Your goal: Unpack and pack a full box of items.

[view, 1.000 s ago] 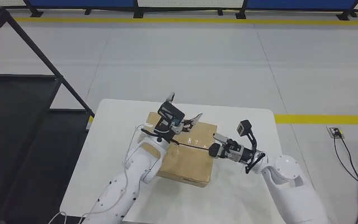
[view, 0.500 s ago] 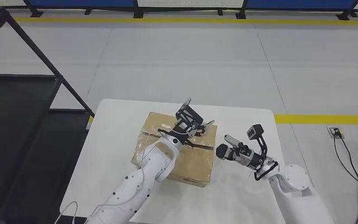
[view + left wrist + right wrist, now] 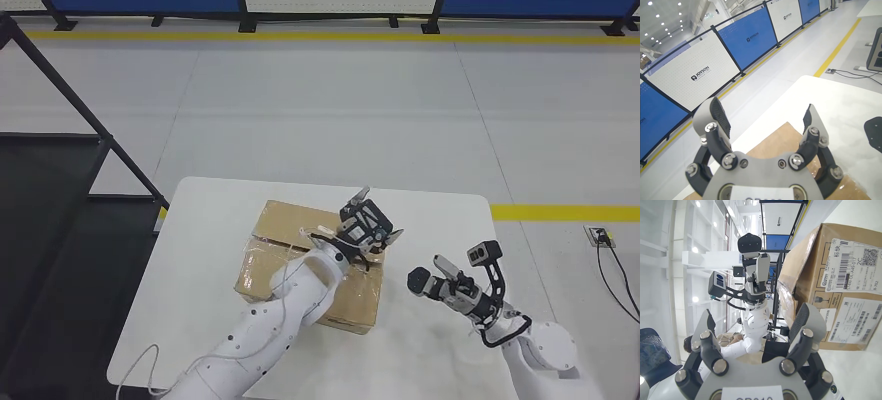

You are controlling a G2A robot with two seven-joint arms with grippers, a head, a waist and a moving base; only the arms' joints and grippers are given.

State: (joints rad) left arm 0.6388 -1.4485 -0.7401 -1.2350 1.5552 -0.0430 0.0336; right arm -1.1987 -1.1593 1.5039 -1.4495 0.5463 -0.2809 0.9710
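You've got a white table on pale floor, a yellow line running off beside it. A black frame stands to one side, a floor socket with its cable to the other. Beyond that, blue and white fence panels.

White table, one brown cardboard box on it, taped seams, beneath the spread jaws of the left gripper, just beside the parted jaws of the right gripper

one cardboard box, under the left gripper and near the right gripper; one white table beneath both; two grippers in all.
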